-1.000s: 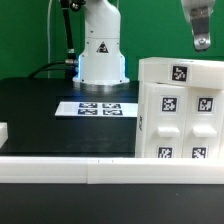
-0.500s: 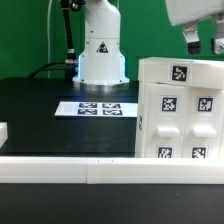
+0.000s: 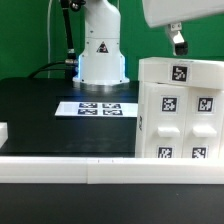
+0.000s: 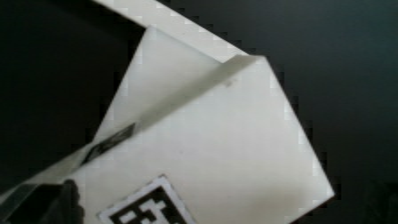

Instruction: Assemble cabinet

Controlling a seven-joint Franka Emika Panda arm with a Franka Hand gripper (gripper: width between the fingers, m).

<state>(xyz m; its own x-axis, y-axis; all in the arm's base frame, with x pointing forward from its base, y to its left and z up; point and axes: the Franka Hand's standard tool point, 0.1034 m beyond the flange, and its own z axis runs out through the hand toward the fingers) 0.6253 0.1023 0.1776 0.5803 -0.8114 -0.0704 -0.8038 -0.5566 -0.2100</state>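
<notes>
The cabinet body [image 3: 180, 110], a large white box with square black-and-white tags, stands at the exterior view's right, behind the front rail. My gripper [image 3: 182, 44] hangs just above the cabinet's top near its back edge, without touching it. Only one dark finger [image 3: 178, 40] shows under the white hand. In the wrist view the cabinet's white top [image 4: 196, 130] fills the picture, with a tag [image 4: 151, 208] and a ridge across it. One dark finger [image 4: 36, 200] sits at the edge. The jaws stand apart with nothing between them.
The marker board [image 3: 98, 108] lies flat on the black table in front of the robot base [image 3: 100, 50]. A white border rail [image 3: 70, 165] runs along the front. A small white part [image 3: 3, 130] sits at the exterior view's left edge.
My gripper has turned in place above the cabinet's top. The cabinet has not moved.
</notes>
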